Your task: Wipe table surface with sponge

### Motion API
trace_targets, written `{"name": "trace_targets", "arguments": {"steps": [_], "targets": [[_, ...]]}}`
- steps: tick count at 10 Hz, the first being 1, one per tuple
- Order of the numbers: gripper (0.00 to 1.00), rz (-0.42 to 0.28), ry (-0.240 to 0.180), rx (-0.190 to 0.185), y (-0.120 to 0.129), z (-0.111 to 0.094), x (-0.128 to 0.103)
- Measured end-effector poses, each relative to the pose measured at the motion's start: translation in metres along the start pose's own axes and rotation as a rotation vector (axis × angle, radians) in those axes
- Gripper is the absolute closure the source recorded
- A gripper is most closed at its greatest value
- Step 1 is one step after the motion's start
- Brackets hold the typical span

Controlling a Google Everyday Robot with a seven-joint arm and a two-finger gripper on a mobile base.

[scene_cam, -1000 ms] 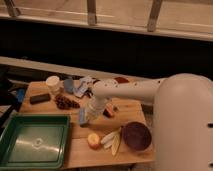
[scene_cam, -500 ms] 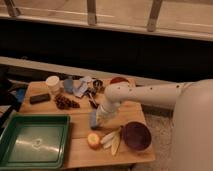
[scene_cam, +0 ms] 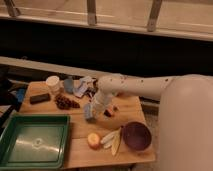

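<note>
The light-brown wooden table surface [scene_cam: 132, 107] fills the lower middle of the camera view. My white arm reaches in from the right and bends down toward the table's centre. My gripper [scene_cam: 91, 111] points down at the tabletop and is shut on the sponge [scene_cam: 88, 112], a small medium-blue block held above the wood just to the right of the green tray's far right corner. The fingers are mostly hidden behind the wrist and the sponge.
A green plastic tray [scene_cam: 35, 120] lies front left. A dark red bowl [scene_cam: 136, 135], an apple [scene_cam: 93, 140] and banana pieces [scene_cam: 113, 140] lie front right. A white cup [scene_cam: 52, 83], black bar [scene_cam: 40, 98], dark cluster [scene_cam: 65, 102] and grey-blue flat pieces [scene_cam: 79, 88] stand at the back.
My gripper with the sponge moved a little right over the tabletop, then back left to near where it was. The other things have not moved.
</note>
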Motion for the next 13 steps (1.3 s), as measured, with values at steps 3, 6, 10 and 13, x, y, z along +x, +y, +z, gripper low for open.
{"name": "trace_targets", "arguments": {"steps": [3,6,10,13], "targets": [[1.00,-0.047,0.026,-0.002,0.027,0.013,0.005],[1.00,-0.039,0.062,0.027,0.023,0.017,0.041],[1.00,0.017,0.060,0.062,-0.024,-0.002,0.058],[1.00,-0.005,0.045,0.047,-0.026,-0.008,0.032]]}}
